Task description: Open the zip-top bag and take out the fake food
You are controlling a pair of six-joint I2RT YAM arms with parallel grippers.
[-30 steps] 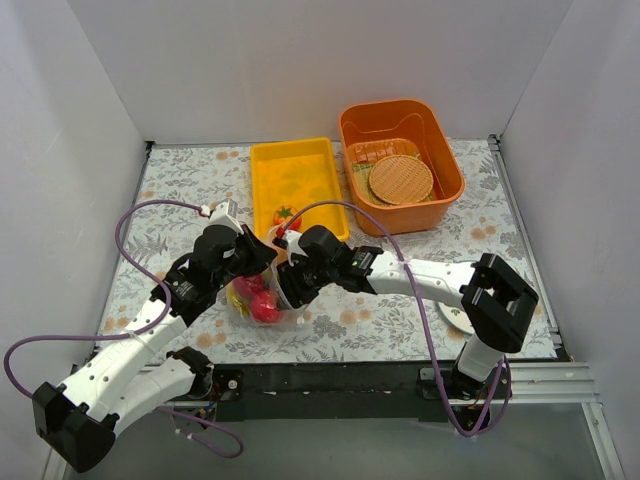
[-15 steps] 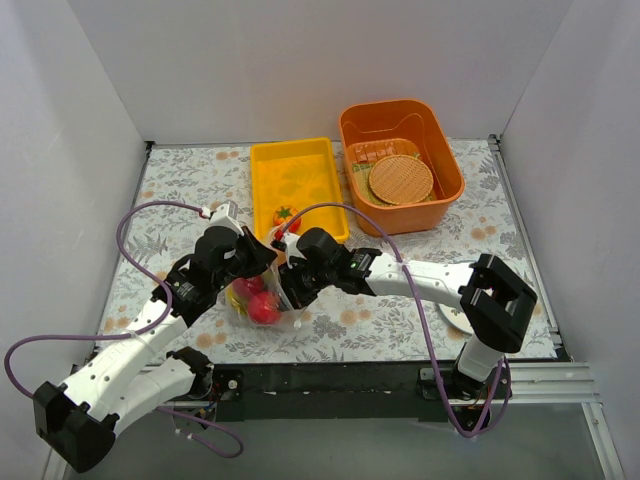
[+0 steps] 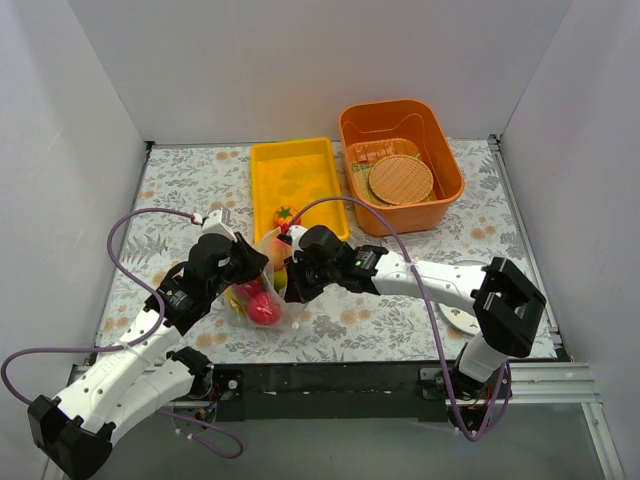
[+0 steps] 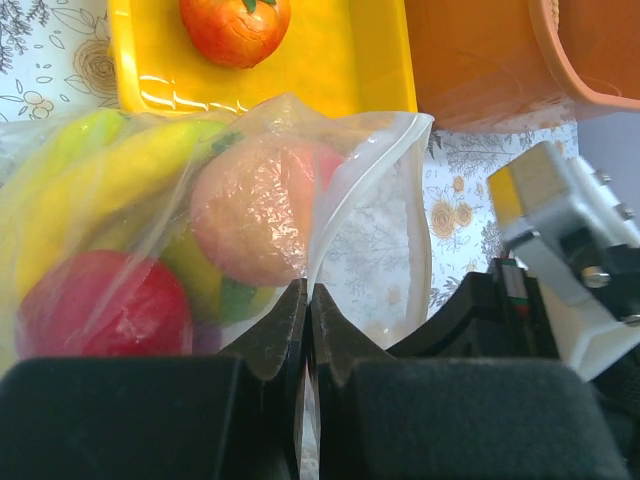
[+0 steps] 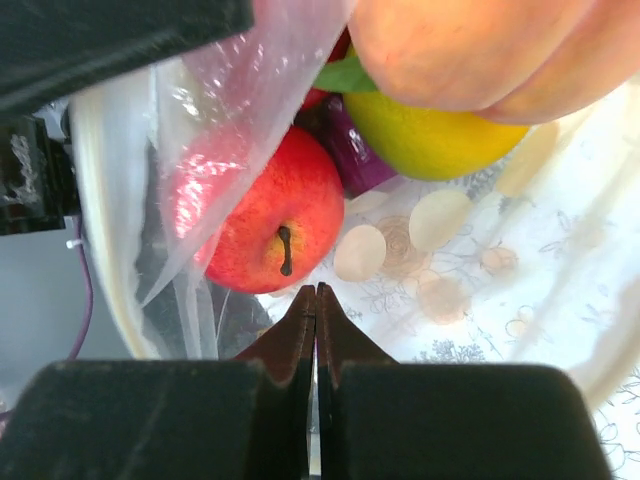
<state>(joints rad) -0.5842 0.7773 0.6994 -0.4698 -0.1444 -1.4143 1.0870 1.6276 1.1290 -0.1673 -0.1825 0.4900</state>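
The zip-top bag is held up by my left gripper in front of the yellow tray, its mouth parted. My left gripper is shut on one lip of the bag. My right gripper is shut on nothing, inside the bag's mouth. The fake food is inside the bag: a red apple, a peach, a banana, a yellow-green fruit and a purple piece. Red fruit shows at the bag's bottom. One orange-red tomato lies in the tray.
The yellow tray stands just behind the bag. An orange bin with a tan woven disc is at the back right. A white plate lies under the right arm near the front edge.
The left gripper keeps its hold on the bag. The bag now has its mouth spread wider, and yellow fruit shows in it. The left arm has shifted slightly left.
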